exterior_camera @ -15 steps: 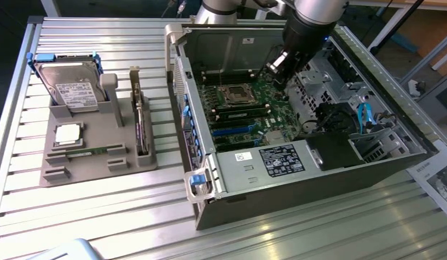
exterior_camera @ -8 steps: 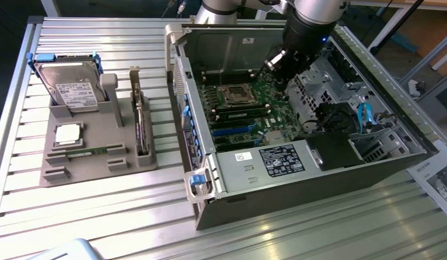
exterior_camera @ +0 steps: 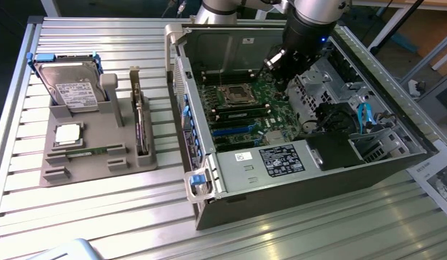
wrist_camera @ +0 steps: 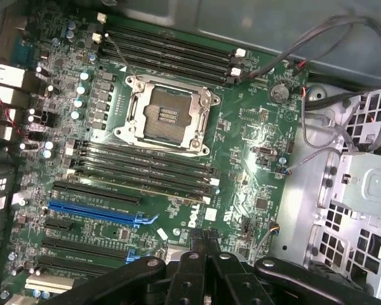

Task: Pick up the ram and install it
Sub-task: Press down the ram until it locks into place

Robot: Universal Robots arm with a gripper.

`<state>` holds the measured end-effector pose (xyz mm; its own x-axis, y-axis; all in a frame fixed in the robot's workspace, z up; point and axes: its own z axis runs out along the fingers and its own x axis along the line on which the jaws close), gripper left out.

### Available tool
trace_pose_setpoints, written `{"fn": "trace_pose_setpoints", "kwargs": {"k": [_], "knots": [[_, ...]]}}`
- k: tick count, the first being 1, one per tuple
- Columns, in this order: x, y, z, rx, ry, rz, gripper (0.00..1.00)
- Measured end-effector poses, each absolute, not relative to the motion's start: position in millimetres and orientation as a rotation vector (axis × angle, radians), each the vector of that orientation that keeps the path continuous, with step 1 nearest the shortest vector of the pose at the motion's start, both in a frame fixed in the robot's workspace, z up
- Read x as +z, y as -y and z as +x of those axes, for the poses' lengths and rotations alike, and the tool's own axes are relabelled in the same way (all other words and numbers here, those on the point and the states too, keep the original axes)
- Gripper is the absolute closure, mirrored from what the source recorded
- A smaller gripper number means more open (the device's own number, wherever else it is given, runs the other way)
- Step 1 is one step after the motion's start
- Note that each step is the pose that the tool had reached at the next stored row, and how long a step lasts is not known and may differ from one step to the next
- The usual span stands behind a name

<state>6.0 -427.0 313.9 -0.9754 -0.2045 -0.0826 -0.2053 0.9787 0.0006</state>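
Ram (exterior_camera: pixel 90 151), as far as the exterior view allows, is the thin green strip lying flat in a slot near the front edge of the grey holder tray (exterior_camera: pixel 93 168), on the exterior view's left. It is small there, so I take it for the stick with some caution.

The same tray holds a hard drive (exterior_camera: pixel 72 86) propped at its far end, a square silver processor chip (exterior_camera: pixel 68 134) lying flat in the middle, and a dark expansion card (exterior_camera: pixel 140 124) standing on edge along its right side.

To the right of the tray lies the open computer case (exterior_camera: pixel 209 179) on the slatted metal table (exterior_camera: pixel 100 216). Inside it sits the green motherboard (exterior_camera: pixel 242 111), with an open processor socket (wrist_camera: pixel 168 114) and banks of long black memory slots (wrist_camera: pixel 146 162) on either side of it. Blue cables (exterior_camera: pixel 364 116) lie in the bay on the right.

The gripper (exterior_camera: pixel 280 81) hangs inside the case, above the right part of the motherboard. In the wrist view its black fingers (wrist_camera: pixel 197 260) are pressed together with nothing between them. The ram is well apart from the claw, off to its left, outside the case.
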Motion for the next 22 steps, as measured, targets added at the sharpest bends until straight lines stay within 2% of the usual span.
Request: {"fn": "trace_pose_setpoints", "kwargs": {"k": [15,22], "knots": [[313,427,15,0.012,-3.094,-0.175,0.90],[313,427,-2,0.011,-3.097,-0.115,0.90]]}}
